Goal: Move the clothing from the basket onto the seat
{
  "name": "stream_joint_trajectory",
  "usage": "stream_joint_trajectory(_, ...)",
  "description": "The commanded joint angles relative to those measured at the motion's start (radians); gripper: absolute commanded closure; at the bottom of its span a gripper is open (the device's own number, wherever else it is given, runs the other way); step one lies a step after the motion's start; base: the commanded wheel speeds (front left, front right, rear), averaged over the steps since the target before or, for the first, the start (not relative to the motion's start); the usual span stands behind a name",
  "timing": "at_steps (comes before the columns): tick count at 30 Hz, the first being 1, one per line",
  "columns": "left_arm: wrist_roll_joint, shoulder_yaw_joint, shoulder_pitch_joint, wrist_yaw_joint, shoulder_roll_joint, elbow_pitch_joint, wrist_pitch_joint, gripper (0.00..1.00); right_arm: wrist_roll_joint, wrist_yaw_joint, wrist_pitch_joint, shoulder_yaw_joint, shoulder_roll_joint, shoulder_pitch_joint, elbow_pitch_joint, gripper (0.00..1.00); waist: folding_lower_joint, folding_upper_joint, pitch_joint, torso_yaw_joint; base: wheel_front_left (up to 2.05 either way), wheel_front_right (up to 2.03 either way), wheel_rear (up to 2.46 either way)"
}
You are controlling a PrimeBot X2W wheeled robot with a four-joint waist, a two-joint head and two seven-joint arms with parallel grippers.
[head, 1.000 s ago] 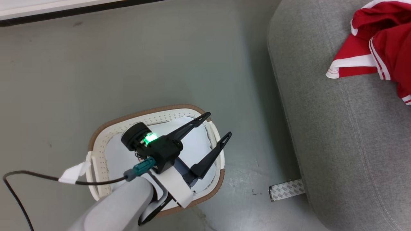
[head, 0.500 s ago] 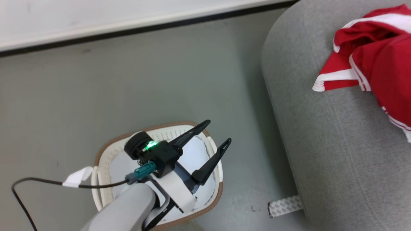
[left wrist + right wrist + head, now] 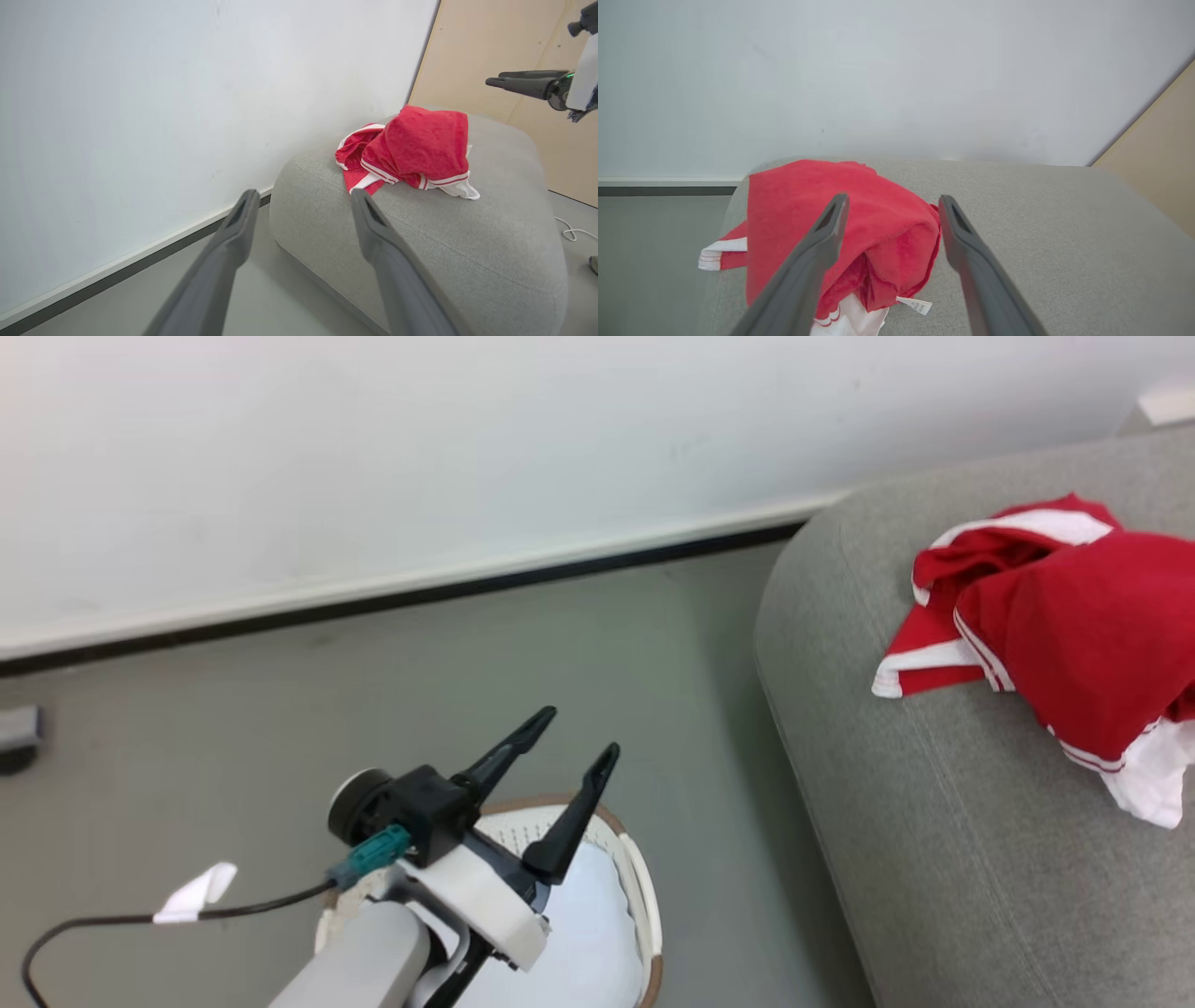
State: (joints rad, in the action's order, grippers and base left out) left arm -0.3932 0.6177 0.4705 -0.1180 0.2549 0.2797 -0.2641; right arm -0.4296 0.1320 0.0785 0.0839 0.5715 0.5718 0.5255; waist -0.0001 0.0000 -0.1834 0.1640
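The left gripper (image 3: 579, 733) hangs up over the basket (image 3: 646, 896), w/ its two dark fingers wide apart & nothing btwn them. They point up & away, toward the white wall (image 3: 373, 457). The basket sits on the grey floor (image 3: 280, 709), low in the head view, near the seat (image 3: 934, 840) but not touching it. Its brown rim & white inside show past the arm. The clothing (image 3: 1074, 635) is on the seat, well apart from the basket. It's a red heap w/ white stripes & a white edge, bunched up on top of the grey cushion, near the end by the wall. One red flap w/ a white hem lies flat on the side facing the basket. In the right wrist view the right gripper (image 3: 893, 199) is well clear of the red heap, fingers spread wide, holding nothing. They don't touch the cloth. A small white label (image 3: 915, 305) sticks out under the heap. In the left wrist view the right gripper shows far off at the top right, up above the seat, w/ a tan panel (image 3: 490, 46) behind it. A black cable (image 3: 140, 919) w/ a white tag runs from the left wrist.
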Motion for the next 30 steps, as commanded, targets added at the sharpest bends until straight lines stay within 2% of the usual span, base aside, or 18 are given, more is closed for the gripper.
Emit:
stream_joint_trajectory(1, -0.001, -0.006, -0.018, 0.002, -0.003, 0.003, 0.000, 0.00, -0.008, -0.003, -0.003, 0.002, 0.007, -0.021, -0.010, 0.00, 0.0001, 0.0000, 0.049, -0.024, 0.00, 0.00, 0.00)
stream_joint_trajectory(5, 0.002, -0.068, -0.049, 0.015, -0.012, 0.008, 0.000, 0.00, -0.034, -0.003, -0.018, 0.022, 0.022, -0.077, -0.118, 0.00, 0.0001, 0.0000, 0.103, -0.058, 0.00, 0.00, 0.00)
stream_joint_trajectory(11, 0.012, -0.161, -0.102, 0.039, -0.014, 0.016, 0.000, 0.00, -0.025, -0.003, -0.052, 0.030, -0.008, -0.152, -0.248, 0.00, 0.0001, 0.0000, 0.161, -0.099, 0.00, 0.00, 0.00)
stream_joint_trajectory(16, 0.034, -0.256, -0.166, 0.097, -0.035, 0.012, 0.000, 0.00, -0.028, -0.003, -0.103, 0.019, -0.088, -0.235, -0.319, 0.00, 0.0001, 0.0000, 0.196, -0.132, 0.00, 0.00, 0.00)
stream_joint_trajectory(19, 0.048, -0.309, -0.206, 0.109, -0.047, -0.006, 0.000, 0.00, -0.015, -0.003, -0.152, -0.002, -0.140, -0.287, -0.347, 0.00, 0.0001, 0.0000, 0.207, -0.151, 0.00, 0.00, 0.00)
stream_joint_trajectory(25, 0.051, -0.416, -0.281, 0.098, -0.086, -0.028, 0.000, 0.00, 0.052, -0.003, -0.266, -0.054, -0.296, -0.396, -0.354, 0.00, 0.0001, 0.0000, 0.213, -0.185, 0.00, 0.00, 0.00)
stream_joint_trajectory(30, 0.099, -0.480, -0.334, 0.074, -0.103, -0.019, 0.000, 0.00, 0.114, -0.003, -0.314, -0.043, -0.385, -0.472, -0.317, 0.00, 0.0001, 0.0000, 0.212, -0.204, 0.00, 0.00, 0.00)
